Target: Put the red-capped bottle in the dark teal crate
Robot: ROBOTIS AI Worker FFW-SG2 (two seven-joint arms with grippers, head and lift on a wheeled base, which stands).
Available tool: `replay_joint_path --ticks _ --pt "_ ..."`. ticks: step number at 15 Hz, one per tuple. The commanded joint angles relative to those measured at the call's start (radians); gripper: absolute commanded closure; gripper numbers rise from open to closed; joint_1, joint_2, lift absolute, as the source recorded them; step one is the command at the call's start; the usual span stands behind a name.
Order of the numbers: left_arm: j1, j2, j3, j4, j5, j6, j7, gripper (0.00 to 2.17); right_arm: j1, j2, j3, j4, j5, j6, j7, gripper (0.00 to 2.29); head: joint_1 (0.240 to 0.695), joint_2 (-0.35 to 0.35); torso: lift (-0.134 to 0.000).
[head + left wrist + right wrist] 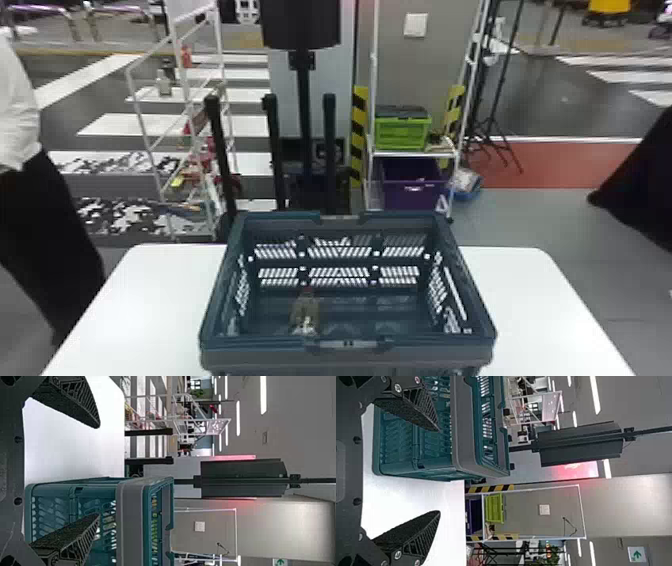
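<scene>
White stripes cross the dark floor behind our white table (520, 300), and beyond it we see a white shelf rack (372, 155) bearing a lime green crate (402, 132) above a purple bin (412, 192). On our table sits the dark teal crate (348, 352), its perforated walls upright and its top open. We find the red-capped bottle (304, 315) inside that crate, left of its middle and near the wall closest to us, the red cap toward the far wall; whether it stands or leans, we cannot tell. Our left gripper (99, 471) has its fingers spread wide and is empty, with one finger showing in front of the teal crate. Our right gripper (440, 471) is likewise wide open and empty, with one finger against the view of the crate and the other over the white tabletop.
</scene>
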Motion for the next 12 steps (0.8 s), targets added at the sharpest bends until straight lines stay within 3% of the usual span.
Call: replay_joint_path --ticks 1,12 --pt "0.0 -0.013 0.0 -0.002 0.0 -0.003 0.0 0.09 0.0 0.0 0.0 0.001 0.0 -0.001 0.0 0.15 0.499 0.0 0.0" --pt "-0.009 -0.013 0.0 0.004 0.005 0.003 0.0 0.09 -0.009 0.002 0.002 -0.001 0.003 0.009 0.0 0.15 0.499 0.0 0.0"
